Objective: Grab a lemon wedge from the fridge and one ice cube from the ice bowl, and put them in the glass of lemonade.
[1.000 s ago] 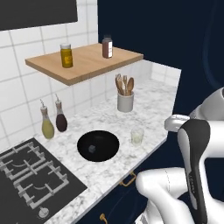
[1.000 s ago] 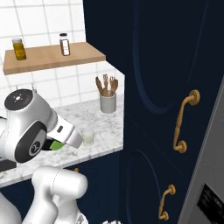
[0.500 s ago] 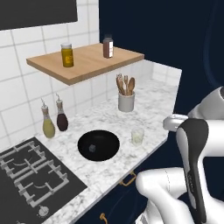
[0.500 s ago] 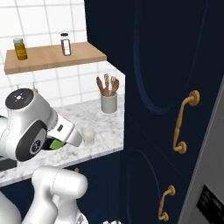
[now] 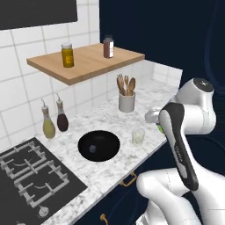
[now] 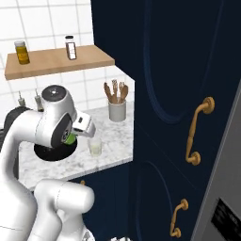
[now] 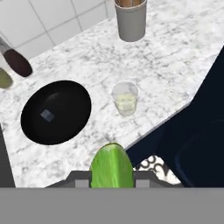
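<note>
A: Tool [image 7: 111,179]?
B: Clamped on lemon wedge [image 7: 111,167], off the surface [image 7: 175,57] edge.
A: Targets?
B: Glass of lemonade [image 7: 125,98] near that edge; ice bowl [image 7: 56,111] left, ice cube [image 7: 47,115] inside. Utensil cup [image 7: 130,19] far behind.

The fingers [image 7: 107,183] grip the lemon wedge [image 7: 111,165] above the counter edge, near the glass of lemonade [image 7: 125,99].

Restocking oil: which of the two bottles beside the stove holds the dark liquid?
The dark brown spouted bottle, nearer the black bowl; its neighbour, the yellow-green bottle, sits closer to the stove.
</note>
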Motion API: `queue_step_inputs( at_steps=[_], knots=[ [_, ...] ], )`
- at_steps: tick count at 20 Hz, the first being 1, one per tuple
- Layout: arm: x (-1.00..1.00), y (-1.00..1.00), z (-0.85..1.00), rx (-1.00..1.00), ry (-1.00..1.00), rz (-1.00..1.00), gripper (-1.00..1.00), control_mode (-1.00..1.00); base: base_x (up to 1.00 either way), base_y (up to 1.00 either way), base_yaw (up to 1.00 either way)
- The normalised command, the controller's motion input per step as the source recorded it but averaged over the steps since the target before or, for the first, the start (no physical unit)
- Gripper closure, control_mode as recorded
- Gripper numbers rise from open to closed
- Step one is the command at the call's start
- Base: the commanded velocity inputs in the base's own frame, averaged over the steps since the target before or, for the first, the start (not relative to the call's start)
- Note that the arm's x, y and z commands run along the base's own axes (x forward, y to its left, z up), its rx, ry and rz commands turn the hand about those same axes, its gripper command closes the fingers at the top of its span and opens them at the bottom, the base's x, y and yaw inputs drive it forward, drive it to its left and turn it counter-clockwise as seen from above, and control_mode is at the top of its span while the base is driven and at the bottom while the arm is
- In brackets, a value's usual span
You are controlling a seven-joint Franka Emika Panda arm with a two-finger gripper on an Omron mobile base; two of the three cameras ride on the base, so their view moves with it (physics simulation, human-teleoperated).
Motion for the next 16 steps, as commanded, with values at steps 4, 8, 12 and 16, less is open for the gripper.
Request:
queue_step_inputs(
  at_steps=[4, 8, 12, 16],
  knots=[
    [0.84, 0.18, -0.39, -0.07, 0.2, 0.06, 1.0, -1.0, 0.0, 0.0, 0.0],
    [0.68, 0.07, -0.45, -0.04, 0.16, 0.0, 1.0, -1.0, 0.0, 0.0, 0.0],
    [0.33, 0.01, -0.63, 0.0, 0.01, 0.0, 1.0, -1.0, 0.0, 0.0, 0.0],
    [0.5, 0.0, -0.33, 0.0, -0.01, 0.0, 1.0, -1.0, 0.0, 0.0, 0.0]
  ],
)
